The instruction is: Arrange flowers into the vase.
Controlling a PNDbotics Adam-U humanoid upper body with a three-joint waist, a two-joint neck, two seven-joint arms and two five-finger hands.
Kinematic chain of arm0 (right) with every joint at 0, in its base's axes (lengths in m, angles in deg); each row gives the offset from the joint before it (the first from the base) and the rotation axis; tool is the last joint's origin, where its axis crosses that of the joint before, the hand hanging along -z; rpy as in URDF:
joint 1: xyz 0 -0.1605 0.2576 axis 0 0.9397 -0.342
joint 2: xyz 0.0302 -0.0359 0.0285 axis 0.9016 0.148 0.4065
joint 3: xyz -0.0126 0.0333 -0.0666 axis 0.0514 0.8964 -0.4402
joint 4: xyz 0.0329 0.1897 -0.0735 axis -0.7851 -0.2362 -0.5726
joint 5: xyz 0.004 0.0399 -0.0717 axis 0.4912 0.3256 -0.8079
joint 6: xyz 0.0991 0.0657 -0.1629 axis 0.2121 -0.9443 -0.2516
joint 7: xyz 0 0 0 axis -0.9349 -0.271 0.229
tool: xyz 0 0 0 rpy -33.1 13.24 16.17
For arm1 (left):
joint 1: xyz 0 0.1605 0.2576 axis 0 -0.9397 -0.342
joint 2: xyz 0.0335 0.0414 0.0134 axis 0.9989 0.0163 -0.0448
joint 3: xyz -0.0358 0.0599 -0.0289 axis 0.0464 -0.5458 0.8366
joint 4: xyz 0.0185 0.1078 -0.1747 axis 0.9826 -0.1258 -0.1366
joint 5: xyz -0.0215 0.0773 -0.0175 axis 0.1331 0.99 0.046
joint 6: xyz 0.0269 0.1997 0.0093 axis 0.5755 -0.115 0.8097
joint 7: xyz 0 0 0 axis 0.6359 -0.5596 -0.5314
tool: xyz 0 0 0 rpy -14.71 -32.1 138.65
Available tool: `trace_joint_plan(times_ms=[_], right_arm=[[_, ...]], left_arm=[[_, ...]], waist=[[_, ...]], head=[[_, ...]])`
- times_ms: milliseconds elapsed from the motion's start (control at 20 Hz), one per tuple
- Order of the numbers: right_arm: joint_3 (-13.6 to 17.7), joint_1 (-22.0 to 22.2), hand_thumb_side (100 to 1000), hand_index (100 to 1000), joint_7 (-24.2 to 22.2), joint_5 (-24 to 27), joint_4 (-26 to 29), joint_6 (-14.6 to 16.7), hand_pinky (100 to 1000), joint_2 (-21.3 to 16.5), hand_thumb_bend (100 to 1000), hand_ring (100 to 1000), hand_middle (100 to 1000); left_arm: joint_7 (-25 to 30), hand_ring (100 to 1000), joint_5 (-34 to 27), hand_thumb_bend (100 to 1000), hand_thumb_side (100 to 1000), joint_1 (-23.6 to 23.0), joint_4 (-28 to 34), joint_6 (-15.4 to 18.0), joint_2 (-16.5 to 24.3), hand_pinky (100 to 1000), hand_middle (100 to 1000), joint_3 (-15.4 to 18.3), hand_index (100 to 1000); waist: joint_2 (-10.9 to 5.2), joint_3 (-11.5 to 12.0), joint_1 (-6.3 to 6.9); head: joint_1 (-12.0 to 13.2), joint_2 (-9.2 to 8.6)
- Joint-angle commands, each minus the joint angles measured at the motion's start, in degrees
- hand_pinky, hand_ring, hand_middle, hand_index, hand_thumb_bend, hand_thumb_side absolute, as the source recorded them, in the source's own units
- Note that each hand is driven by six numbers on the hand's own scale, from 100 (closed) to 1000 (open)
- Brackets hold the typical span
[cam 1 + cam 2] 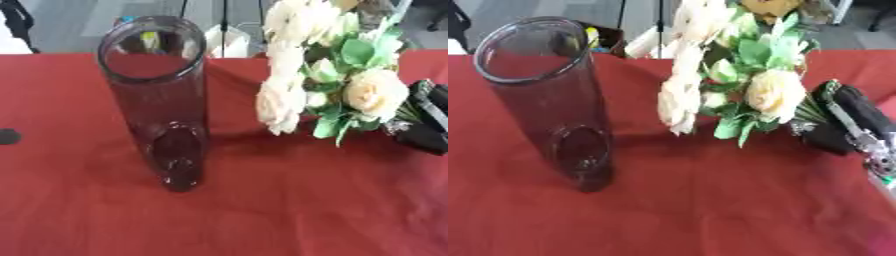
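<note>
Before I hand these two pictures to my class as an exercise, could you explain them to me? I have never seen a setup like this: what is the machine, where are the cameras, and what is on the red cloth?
Both pictures come from one stereo camera in a humanoid robot's head, looking down at its work; they show the same moment from its left and right eyes. A table with a red cloth fills the view. On it stands a tall, clear, empty glass vase. To its right is a bunch of cream flowers with green leaves, held at the stems by the robot's right hand, the black and silver shape coming in from the right. The bunch is beside the vase, not yet in it. The left hand is not visible.
</note>
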Motion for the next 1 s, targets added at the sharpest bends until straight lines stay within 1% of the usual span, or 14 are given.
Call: trace_joint_plan(times_ms=[50,250,350,450,500,600,750,800,850,900,1000], right_arm=[[1.21,-0.31,912,100,0.81,1.63,1.73,-0.02,320,-2.82,100,304,100],[1.59,-0.39,931,100,1.55,3.61,2.55,-0.2,216,-2.98,100,209,100],[1.91,-0.37,909,100,2.76,5.11,2.97,-0.13,175,-3.16,100,171,100],[2.21,-0.32,903,100,3.9,6.99,3.32,-0.04,165,-3.46,100,164,100],[2.38,-0.32,899,100,4.38,7.8,3.55,0.04,146,-3.67,100,150,100],[2.75,-0.28,888,100,5.28,9.06,4.13,0.24,149,-4.09,100,149,100],[3.02,-0.02,921,100,6.02,9.74,4.66,0.24,229,-4.68,100,220,100],[2.95,0.08,937,100,5.92,9.59,4.62,0.13,291,-4.73,100,292,100],[2.85,0.18,945,100,5.71,9.42,4.55,0.02,302,-4.71,100,309,100],[2.79,0.25,952,100,5.49,9.29,4.49,-0.12,334,-4.67,100,353,100],[2.65,0.38,962,105,4.8,8.93,4.44,-0.35,459,-4.63,100,568,100]], left_arm=[[0.36,579,0.43,100,1000,0.28,1.02,-0.08,0.5,715,771,-0.36,872],[0.47,581,0.56,100,1000,0.31,1.02,-0.18,0.52,716,772,-0.34,873],[0.38,581,0.58,100,1000,0.29,1.02,-0.2,0.55,716,772,-0.32,873],[0.37,581,0.58,100,1000,0.24,1.02,-0.25,0.59,716,772,-0.31,873],[0.37,580,0.6,100,1000,0.2,1.02,-0.28,0.61,716,772,-0.3,873],[0.35,581,0.64,100,1000,0.11,1.02,-0.34,0.68,716,772,-0.26,873],[0.46,581,0.69,100,1000,0.06,1.02,-0.44,0.74,717,772,-0.31,873],[0.54,581,0.71,100,1000,0.06,1.02,-0.46,0.73,717,772,-0.35,873],[0.62,581,0.75,100,1000,0.05,1.02,-0.48,0.72,717,772,-0.37,874],[0.69,581,0.78,100,1000,0.04,1.02,-0.49,0.72,717,772,-0.37,874],[0.74,581,0.83,100,1000,0.01,1.02,-0.49,0.71,718,773,-0.32,874]], waist=[[-1.67,-0.02,-0.22],[-1.67,-0.03,-0.34],[-1.75,-0.04,-0.41],[-1.89,-0.11,-0.48],[-2.0,-0.17,-0.53],[-2.25,-0.34,-0.61],[-2.51,-0.52,-0.81],[-2.55,-0.5,-0.86],[-2.56,-0.46,-0.88],[-2.56,-0.42,-0.88],[-2.5,-0.36,-0.84]], head=[[0.12,-0.71],[0.12,-0.68],[0.14,-0.68],[0.19,-0.65],[0.26,-0.61],[0.4,-0.5],[0.37,-0.65],[0.36,-0.76],[0.36,-0.85],[0.36,-0.91],[0.33,-0.92]])
